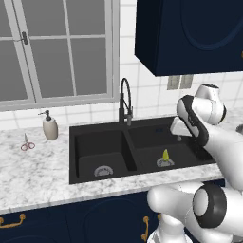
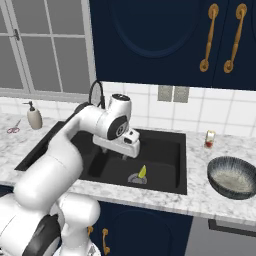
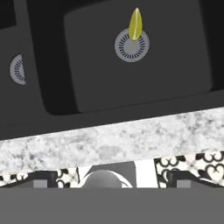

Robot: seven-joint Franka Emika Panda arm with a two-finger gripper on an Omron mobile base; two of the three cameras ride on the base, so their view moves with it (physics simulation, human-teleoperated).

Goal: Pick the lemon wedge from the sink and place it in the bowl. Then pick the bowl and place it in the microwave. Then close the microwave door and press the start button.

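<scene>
Here, nearest the cameras, the white arm fills the lower right of the left base view and the lower left of the right base view, bending forward over the marble counter [image 2: 165, 200]. Its tool [image 2: 125, 156] hangs above the right basin of the black sink [image 1: 95, 137], near the middle of the right base view, empty, with its fingers spread wide and touching nothing. In the hand view the counter edge runs as a pale band across the lower half, with the sink above it. The lemon wedge [image 3: 135, 24] stands at the upper centre of that view, on the far rim of the round silver drain [image 3: 127, 49] in the right basin; in the left base view the lemon wedge [image 1: 165, 155] sits centre right, and in the right base view it lies just below the tool. The bowl [image 2: 232, 177] rests on the counter at the right edge of the right base view, well apart from the sink. Farther back, a soap dispenser [image 1: 50, 127] and scissors [image 1: 27, 144] sit at the left of the left base view, and the black faucet [image 1: 125, 102] rises behind the 2 basins, before a window [image 1: 57, 47].
</scene>
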